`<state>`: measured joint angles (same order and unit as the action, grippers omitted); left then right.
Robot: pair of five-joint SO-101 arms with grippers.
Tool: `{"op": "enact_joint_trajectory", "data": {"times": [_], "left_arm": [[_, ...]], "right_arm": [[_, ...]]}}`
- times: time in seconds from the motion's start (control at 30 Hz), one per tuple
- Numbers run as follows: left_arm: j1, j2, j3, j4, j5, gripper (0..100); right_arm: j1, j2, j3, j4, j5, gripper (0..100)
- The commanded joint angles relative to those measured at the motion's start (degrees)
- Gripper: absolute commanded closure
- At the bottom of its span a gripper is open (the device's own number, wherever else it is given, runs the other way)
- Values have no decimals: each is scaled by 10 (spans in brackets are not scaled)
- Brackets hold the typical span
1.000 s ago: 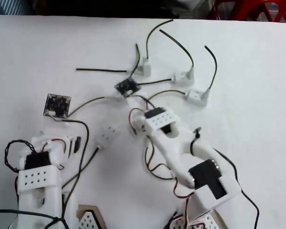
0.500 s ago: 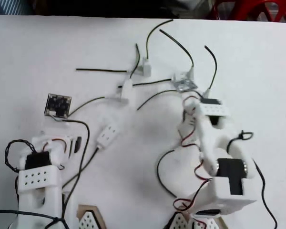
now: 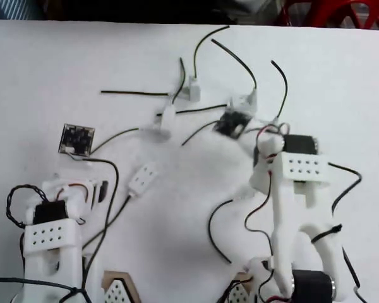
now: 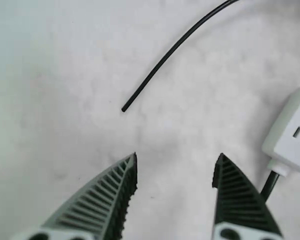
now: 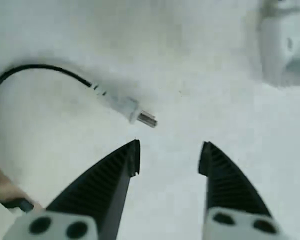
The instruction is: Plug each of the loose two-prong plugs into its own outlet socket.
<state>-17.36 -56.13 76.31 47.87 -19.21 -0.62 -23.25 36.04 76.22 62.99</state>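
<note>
**A:** Right gripper (image 5: pixel 169 147): we see its jaws spread wide, holding nothing, over the white table (image 5: pixel 50 30).

**B:** The small white two-prong plug (image 5: pixel 127 109) on its black cord (image 5: pixel 40 66) lies just beyond the tips, with the white outlet block (image 5: pixel 285 50) apart from it.

**A:** And the left gripper (image 4: pixel 175 162)?

**B:** We see it wide open and empty too, with a white socket block (image 4: pixel 290 135) just beside one finger.

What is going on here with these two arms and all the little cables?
Two robot arms stand at a white table strewn with short cables. The right gripper is open and empty, over the table with a loose plug lying just ahead of its fingertips. The left gripper is also open and empty, next to a white socket block.
</note>
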Motion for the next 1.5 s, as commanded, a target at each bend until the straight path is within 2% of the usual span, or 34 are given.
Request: {"op": "enact_joint_trajectory", "data": {"times": [0.0, 0.1, 0.23, 0.5, 0.87, 1.03, 1.27, 1.37, 1.47], "left_arm": [[8, -11, -4, -13, -1, 755], [8, -11, -4, -13, -1, 755], [8, -10, -4, -13, -1, 755], [8, -10, -4, -13, -1, 755], [8, -8, -4, -13, -1, 755], [8, -8, -4, -13, -1, 755], [8, -8, -4, -13, -1, 755], [8, -8, -4, -13, -1, 755], [8, -8, -4, -13, -1, 755]], "right_arm": [[-54, -22, 33, -3, 58, 752], [-86, -22, 67, -42, 89, 752], [-94, -22, 85, -84, 131, 752], [-81, -19, 88, -82, 198, 752], [-81, 102, 81, -85, 198, 757], [-74, 131, 81, -110, 198, 865], [-36, 192, 81, -172, 198, 894], [-34, 199, 80, -182, 194, 991], [-36, 194, 69, -181, 173, 981]]}}
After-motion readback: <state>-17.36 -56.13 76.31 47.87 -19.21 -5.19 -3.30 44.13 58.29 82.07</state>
